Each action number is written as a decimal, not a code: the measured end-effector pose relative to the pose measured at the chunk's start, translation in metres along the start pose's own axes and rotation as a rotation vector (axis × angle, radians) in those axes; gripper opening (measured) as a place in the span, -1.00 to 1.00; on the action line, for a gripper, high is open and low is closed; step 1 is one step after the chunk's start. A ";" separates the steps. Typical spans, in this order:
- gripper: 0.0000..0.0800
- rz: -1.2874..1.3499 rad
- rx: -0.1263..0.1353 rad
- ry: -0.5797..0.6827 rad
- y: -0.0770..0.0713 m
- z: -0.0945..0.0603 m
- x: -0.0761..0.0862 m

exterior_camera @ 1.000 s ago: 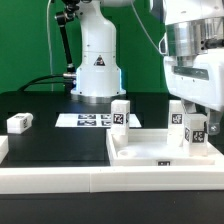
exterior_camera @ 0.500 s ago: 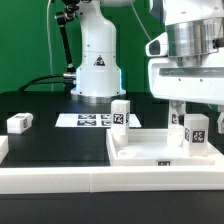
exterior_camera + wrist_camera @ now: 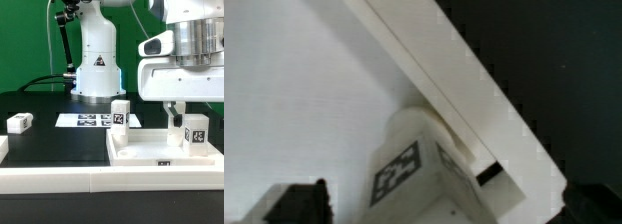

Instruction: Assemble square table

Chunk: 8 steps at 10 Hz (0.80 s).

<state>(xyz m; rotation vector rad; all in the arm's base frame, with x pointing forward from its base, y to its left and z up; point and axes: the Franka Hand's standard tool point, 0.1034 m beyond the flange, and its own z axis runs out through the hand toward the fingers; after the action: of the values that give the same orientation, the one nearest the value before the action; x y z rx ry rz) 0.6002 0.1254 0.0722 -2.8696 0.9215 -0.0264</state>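
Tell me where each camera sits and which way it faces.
Exterior view: off the arm, low, facing the arm's base across the square table top and upright legs; the open gripper shows.
Wrist view: on the wrist, looking down at the top's rim and one tagged leg; dark fingertips show.
Shared: table top, a leg, gripper.

We see a white rounded arm base [image 3: 98, 50] with a small dark mark [image 3: 100, 62], a black cable [image 3: 61, 42] behind it, and a grey wrist cylinder [image 3: 198, 42] over a boxy white hand block [image 3: 180, 82].
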 end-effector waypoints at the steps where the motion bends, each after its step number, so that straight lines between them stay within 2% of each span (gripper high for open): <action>1: 0.62 -0.094 -0.009 0.005 0.000 0.000 0.000; 8: 0.62 -0.624 -0.040 0.017 0.005 -0.002 0.007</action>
<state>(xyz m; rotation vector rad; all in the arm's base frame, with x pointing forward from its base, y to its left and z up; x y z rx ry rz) 0.6031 0.1175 0.0734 -3.0670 -0.0023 -0.0908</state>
